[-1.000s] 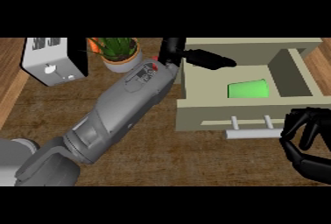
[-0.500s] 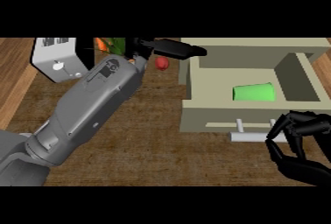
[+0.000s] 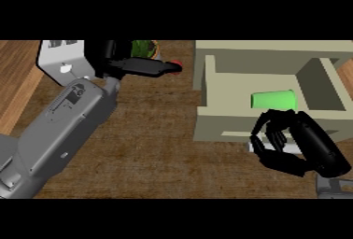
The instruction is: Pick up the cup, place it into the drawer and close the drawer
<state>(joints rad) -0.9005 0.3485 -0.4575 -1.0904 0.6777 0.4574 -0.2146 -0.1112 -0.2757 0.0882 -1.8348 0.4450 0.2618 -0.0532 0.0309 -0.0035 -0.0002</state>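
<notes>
Green cup (image 3: 273, 99) inside the open drawer (image 3: 207, 116); right robot hand (image 3: 293, 147) curled, empty, at its front; left robot hand (image 3: 138, 66) straight-fingered

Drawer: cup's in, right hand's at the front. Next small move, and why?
Probably push the drawer shut with the right hand. The green cup already lies inside the open drawer, and that hand sits curled at the drawer's front, over the handle. The left hand is off to the side, clear of the drawer.

Drawer handle: the pale bar handle (image 3: 257, 145) is mostly hidden behind the right robot hand (image 3: 293, 148).
Plant: the green potted plant (image 3: 143, 47) is partly covered by the left robot hand (image 3: 134, 65).
</notes>
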